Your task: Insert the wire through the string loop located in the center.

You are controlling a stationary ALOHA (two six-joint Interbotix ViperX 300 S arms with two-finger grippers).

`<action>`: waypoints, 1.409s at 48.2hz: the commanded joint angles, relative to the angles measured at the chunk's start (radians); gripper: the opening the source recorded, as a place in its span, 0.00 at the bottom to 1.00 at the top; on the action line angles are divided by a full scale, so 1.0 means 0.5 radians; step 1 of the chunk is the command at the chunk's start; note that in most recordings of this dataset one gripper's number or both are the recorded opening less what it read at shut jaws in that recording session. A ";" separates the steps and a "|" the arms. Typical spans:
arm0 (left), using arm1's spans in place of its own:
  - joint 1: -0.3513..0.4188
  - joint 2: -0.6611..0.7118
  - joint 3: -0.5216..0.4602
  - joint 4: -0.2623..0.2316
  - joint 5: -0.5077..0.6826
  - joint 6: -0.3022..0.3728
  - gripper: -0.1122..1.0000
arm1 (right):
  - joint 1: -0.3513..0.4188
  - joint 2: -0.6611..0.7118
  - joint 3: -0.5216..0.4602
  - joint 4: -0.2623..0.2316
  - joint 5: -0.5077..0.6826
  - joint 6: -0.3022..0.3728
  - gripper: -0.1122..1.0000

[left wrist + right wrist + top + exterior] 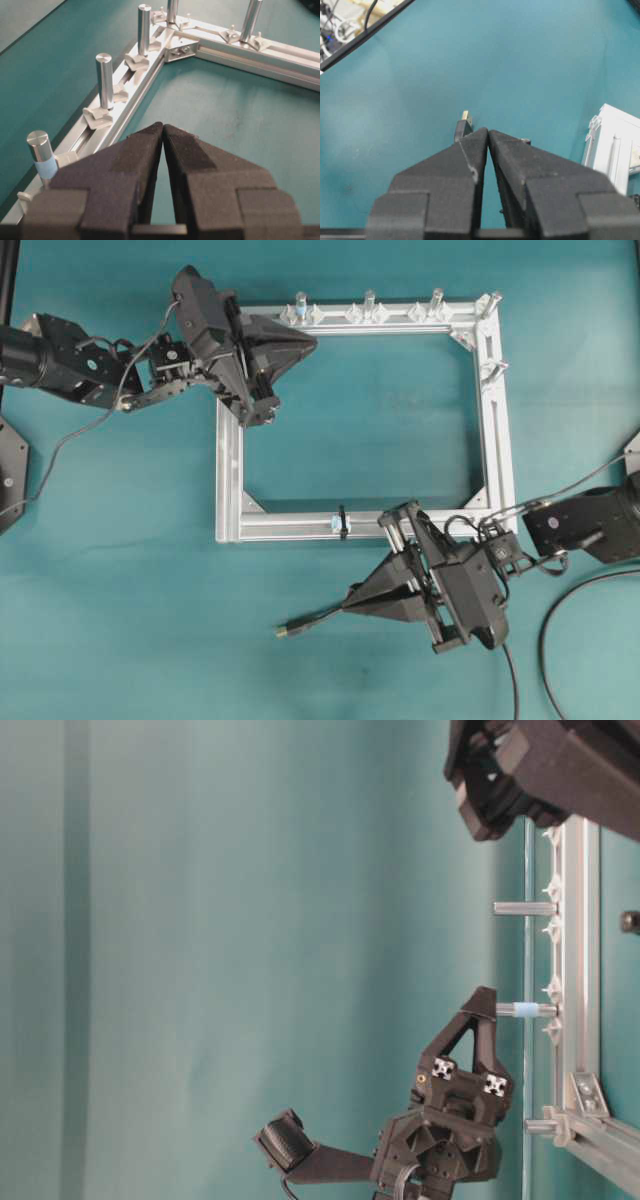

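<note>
Fingers of both grippers, left (300,340) and right (352,602), were pressed together and held nothing, while the wire (300,626) lay on the table just beside the right one, not yet picked up or threaded through the string loop (341,522).

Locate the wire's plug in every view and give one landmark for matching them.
Overhead: the wire's plug lies lower centre, just left of the right end effector.
Table-level: not identifiable.
Left wrist: not in view.
Right wrist: plug at centre, just beyond the fingertips.
Shared landmark: the aluminium frame, at right in the right wrist view.
</note>
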 commanded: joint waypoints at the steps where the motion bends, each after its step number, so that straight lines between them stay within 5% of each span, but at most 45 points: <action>1: -0.012 -0.135 -0.034 0.064 0.089 0.009 0.23 | -0.025 -0.021 -0.052 0.000 -0.015 0.003 0.27; 8: 0.003 -0.258 -0.061 0.067 0.377 0.006 0.10 | -0.025 -0.021 -0.126 0.000 -0.006 0.003 0.10; 24: -0.058 -0.598 0.028 0.077 0.859 0.006 0.10 | -0.018 -0.021 -0.258 -0.012 0.304 0.003 0.10; 36: -0.147 -0.850 0.224 0.077 0.957 0.006 0.11 | -0.012 0.021 -0.273 -0.012 0.408 0.061 0.10; 39: -0.178 -0.902 0.261 0.077 0.963 0.006 0.17 | -0.006 0.040 -0.279 -0.012 0.411 0.120 0.10; 48: -0.249 -1.043 0.362 0.077 0.966 0.009 0.62 | 0.009 0.083 -0.295 -0.031 0.408 0.267 0.10; 54: -0.304 -1.135 0.426 0.077 0.969 0.015 0.64 | 0.021 0.092 -0.307 -0.055 0.426 0.313 0.11; 58: -0.347 -1.215 0.482 0.080 1.000 0.012 0.64 | 0.031 0.095 -0.313 -0.058 0.454 0.316 0.20; 66: -0.430 -1.347 0.561 0.080 1.132 0.006 0.64 | 0.052 0.126 -0.322 -0.086 0.476 0.313 0.63; 68: -0.448 -1.381 0.577 0.077 1.163 0.006 0.64 | 0.052 0.138 -0.325 -0.092 0.476 0.313 0.66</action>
